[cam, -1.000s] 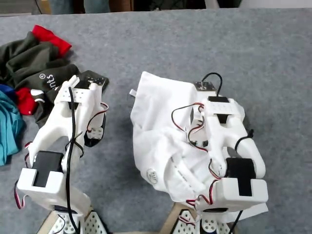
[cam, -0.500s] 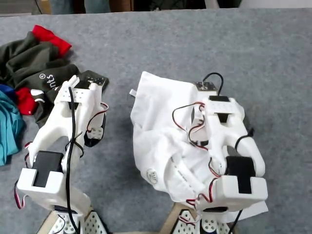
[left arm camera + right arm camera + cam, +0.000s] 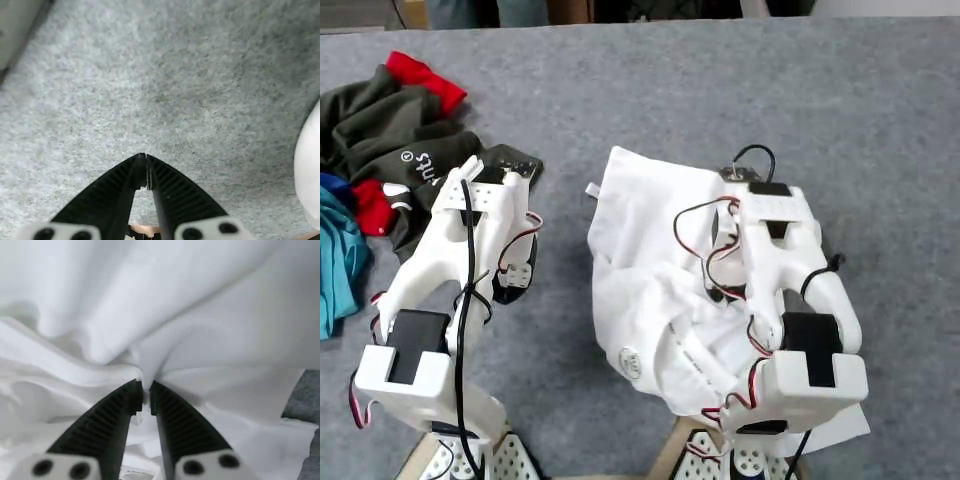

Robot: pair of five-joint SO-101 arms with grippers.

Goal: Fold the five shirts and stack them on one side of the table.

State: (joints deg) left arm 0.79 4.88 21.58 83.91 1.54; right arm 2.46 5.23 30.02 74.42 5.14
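Note:
A crumpled white shirt [image 3: 645,235] lies in the middle of the grey table [image 3: 880,130]. My right arm [image 3: 780,270] stands over the shirt's right half. In the right wrist view my right gripper [image 3: 145,389] is shut on a raised fold of the white shirt [image 3: 165,300]. My left arm [image 3: 460,250] stands to the shirt's left over bare table. My left gripper [image 3: 146,167] is shut with nothing in it, just above the grey table [image 3: 165,75], and the white shirt's edge [image 3: 310,175] lies off to one side.
A heap of unfolded shirts lies at the table's far left: a red one [image 3: 420,78], a dark one [image 3: 380,130] and a teal one [image 3: 338,260]. The right side and the back of the table are bare grey surface.
My right arm has shifted slightly toward the table's back and left, and its gripper has closed on the white shirt's fold. The left arm has not moved.

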